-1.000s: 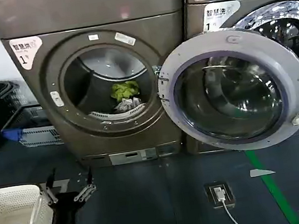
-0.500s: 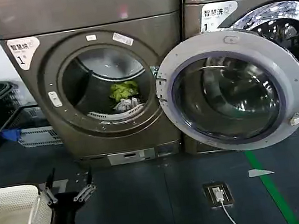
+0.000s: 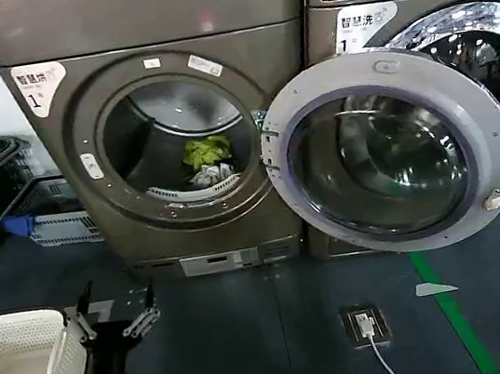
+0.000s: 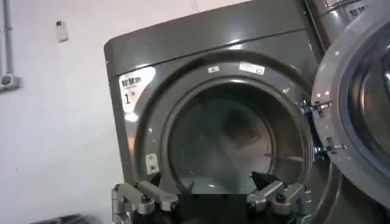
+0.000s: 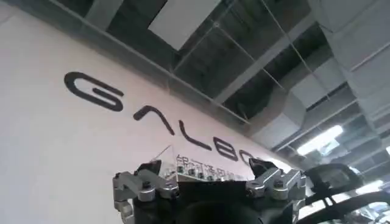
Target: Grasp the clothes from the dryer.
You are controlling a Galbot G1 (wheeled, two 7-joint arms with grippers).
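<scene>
Dark rubbery floor (image 3: pixel 254 337) runs from the robot's feet up to the machines, with a small socket plate and white cable (image 3: pixel 365 325) lying on it to the right. Nearest, low on the robot's left, the left tool (image 3: pixel 116 312) hangs just above the floor with its two fingers spread apart and nothing between them; a white perforated basket (image 3: pixel 18 367) sits right beside it. From the left wrist, the same open fingers frame the dryer's mouth. The right tool (image 5: pixel 210 182) points up at a wall with lettering and a ceiling, its fingers also apart and empty, well away from the work. Farther on stands the dryer (image 3: pixel 152 32), its round glass door (image 3: pixel 393 151) swung fully open to the right. Deep in the drum lie the clothes (image 3: pixel 207 160), a yellow-green piece resting on a pale one, touching. By the look of it the task has barely begun: the door is open, but the reach into the drum and the grasp are both left to do. How the pale piece is folded is hard to make out, and the basket is cut off at the frame's edge.
</scene>
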